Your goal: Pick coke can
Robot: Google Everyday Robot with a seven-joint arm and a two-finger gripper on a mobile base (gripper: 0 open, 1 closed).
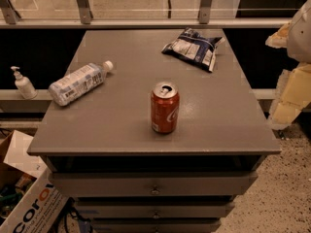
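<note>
Nothing is picked up yet: the coke can [164, 107] stands upright and untouched near the front middle of the cabinet top [121, 130], while the gripper [293, 91] hangs off to the right, well apart from it, fully open, so the reach, grasp and lift are all left.

The grey surface [121, 125] carries the coke can [164, 107] upright near its front middle, a water bottle [77, 84] lying on its side at left, and a crumpled snack bag [192, 47] at back right. The gripper [287, 93] hangs beyond its right edge.
</note>
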